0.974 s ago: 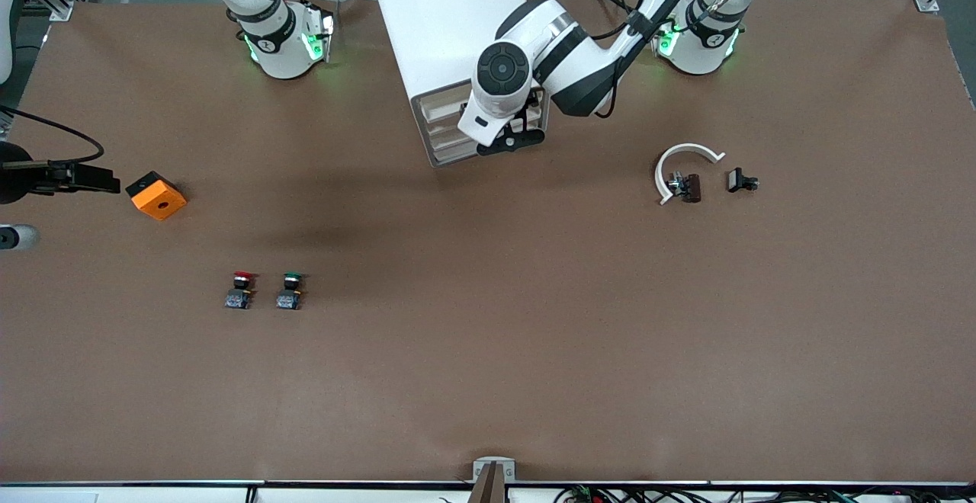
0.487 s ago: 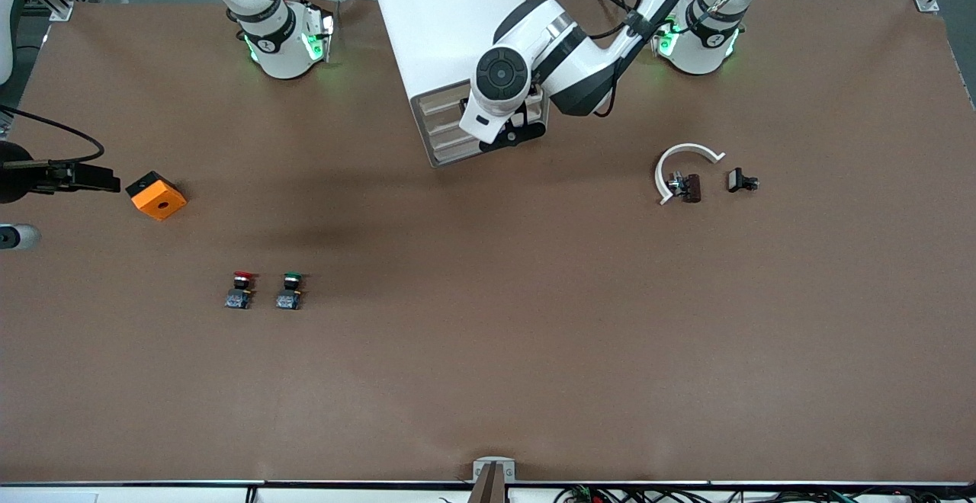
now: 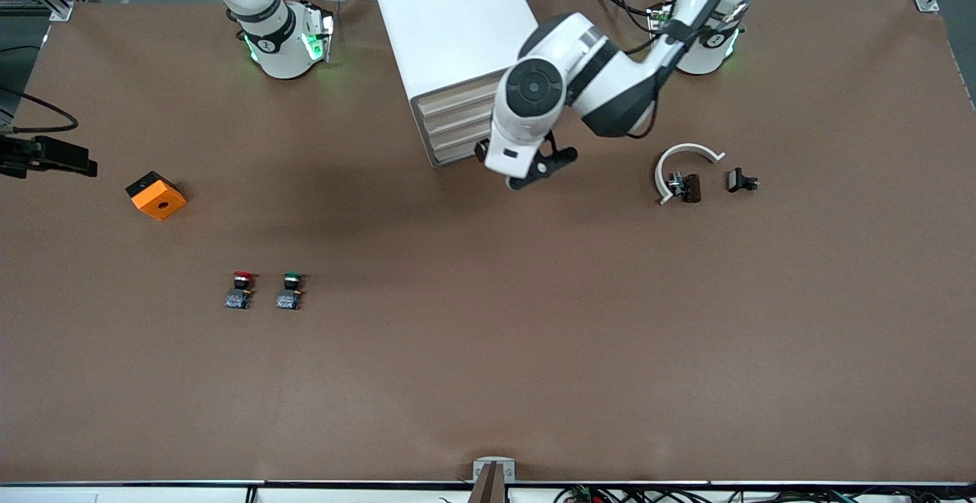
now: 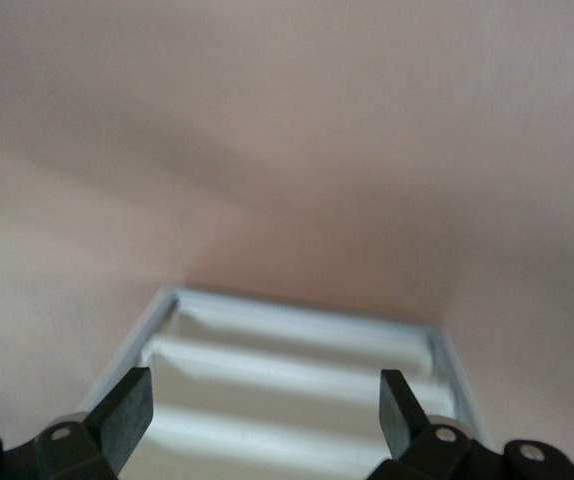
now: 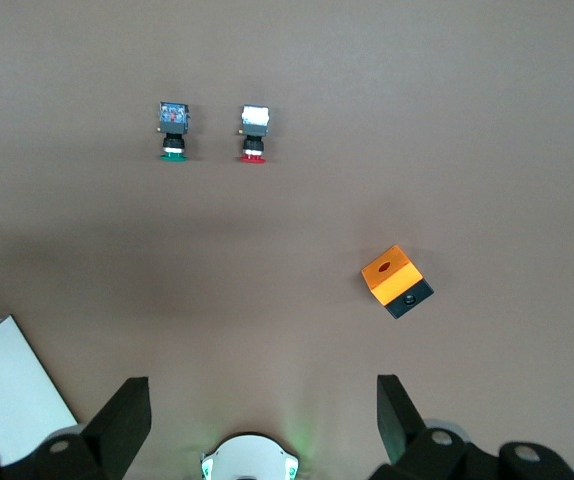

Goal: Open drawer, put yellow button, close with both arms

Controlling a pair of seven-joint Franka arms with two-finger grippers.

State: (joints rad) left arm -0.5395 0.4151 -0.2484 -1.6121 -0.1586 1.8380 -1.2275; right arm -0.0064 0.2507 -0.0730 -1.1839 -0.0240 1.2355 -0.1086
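The white cabinet stands between the arms' bases, and its four cream drawer fronts all sit flush. The drawer is the uppermost one and is shut. The yellow button is out of view. My left gripper hangs open and empty just off the cabinet's front, toward the left arm's end. In the left wrist view the open left gripper frames the blurred cabinet. My right gripper is over the table's edge at the right arm's end, beside an orange box. The right wrist view shows the right gripper open with nothing in it.
An orange box with a black base lies near the right arm's end. A red-capped button and a green-capped button stand side by side. A white curved piece, a dark part and a small black part lie toward the left arm's end.
The left gripper pressed in against the drawer fronts, then drew back off them toward the left arm's end. The right gripper rose a little over the table's edge.
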